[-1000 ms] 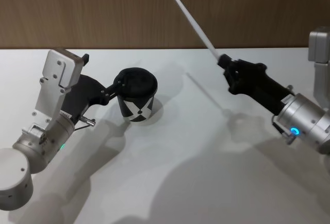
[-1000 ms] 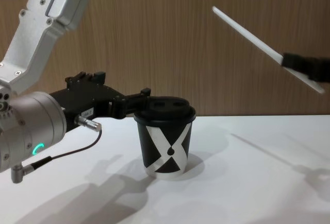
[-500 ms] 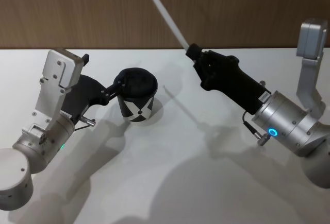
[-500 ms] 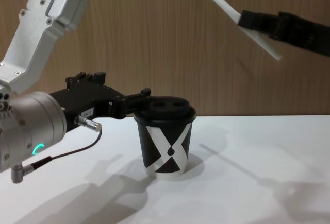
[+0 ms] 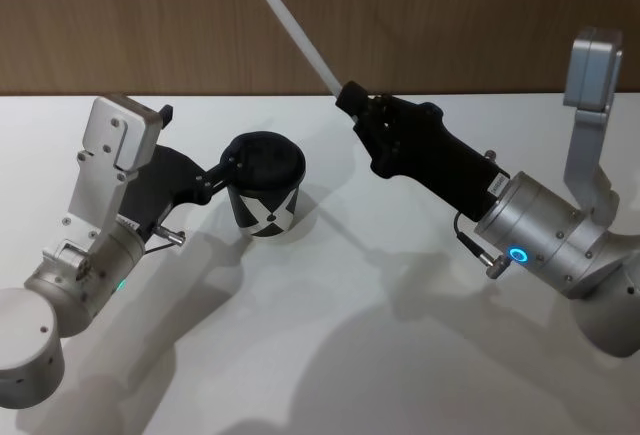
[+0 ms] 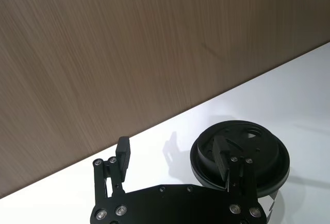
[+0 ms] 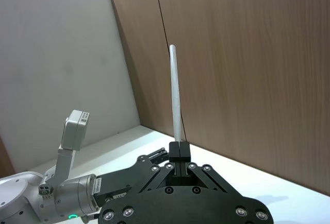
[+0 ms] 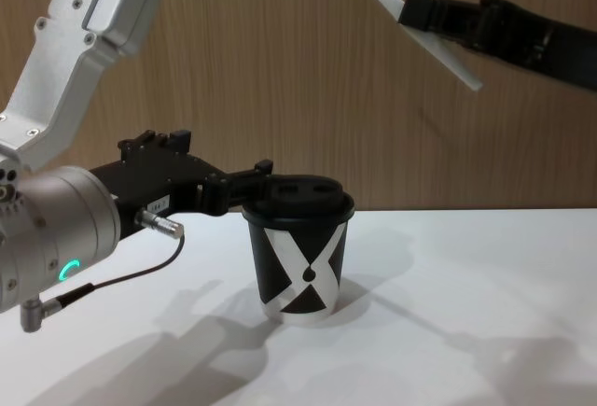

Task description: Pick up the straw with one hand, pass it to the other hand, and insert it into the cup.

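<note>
Two hands flank the cup [image 5: 266,202], which stands upright on the surface [image 5: 380,345]. The right hand [image 5: 350,96], high above the surface to the cup's right, is clamped on the straw [image 5: 290,21] near its lower end. The straw slants up and leftward. The left hand [image 5: 197,138] is spread open, one finger at the cup's lid.

Upright white straw [image 7: 176,98] in right gripper [image 7: 179,150]

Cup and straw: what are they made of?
The cup looks like matte black paper with a printed white X. Its lid looks like smooth black plastic, slightly shiny. The straw is plain white and dull, either paper or plastic; I can't tell which.
</note>
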{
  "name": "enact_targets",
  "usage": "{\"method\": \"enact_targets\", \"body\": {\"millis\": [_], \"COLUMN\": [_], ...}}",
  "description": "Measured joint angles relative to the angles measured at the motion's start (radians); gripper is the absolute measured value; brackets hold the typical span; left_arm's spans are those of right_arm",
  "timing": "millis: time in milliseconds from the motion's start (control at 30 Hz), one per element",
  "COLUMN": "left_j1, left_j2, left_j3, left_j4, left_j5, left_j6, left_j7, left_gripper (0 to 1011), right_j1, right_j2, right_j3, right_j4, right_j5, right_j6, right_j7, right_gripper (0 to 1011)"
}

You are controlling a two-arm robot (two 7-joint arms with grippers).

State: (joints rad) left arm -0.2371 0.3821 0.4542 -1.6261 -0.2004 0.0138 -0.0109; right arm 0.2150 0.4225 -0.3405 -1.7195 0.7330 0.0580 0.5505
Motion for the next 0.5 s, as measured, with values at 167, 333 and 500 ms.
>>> {"method": "enact_targets", "body": {"millis": [167,333,500], "left_j1": [0.000,0.000,0.001], "left_j2": [0.000,0.000,0.000], "left_j3": [0.000,0.000,-0.002], "left_j4": [0.000,0.000,-0.002], "left_j5": [0.000,0.000,-0.001], "left_j6": [0.000,0.000,-0.001], "left_j7": [0.000,0.000,-0.001], "left_gripper": [1003,1003,1003], "right_j1": [0.013,0.024,0.030], "right_j2": [0.006,0.011,0.013], "right_j3": [-0.009,-0.016,-0.019], "right_j4": [0.012,0.021,0.026], "right_j5": [0.001,0.001,0.001], "right_j6": [-0.008,-0.013,-0.016], "right_j7": [0.015,0.024,0.030], "right_gripper": [1,1,1]}}
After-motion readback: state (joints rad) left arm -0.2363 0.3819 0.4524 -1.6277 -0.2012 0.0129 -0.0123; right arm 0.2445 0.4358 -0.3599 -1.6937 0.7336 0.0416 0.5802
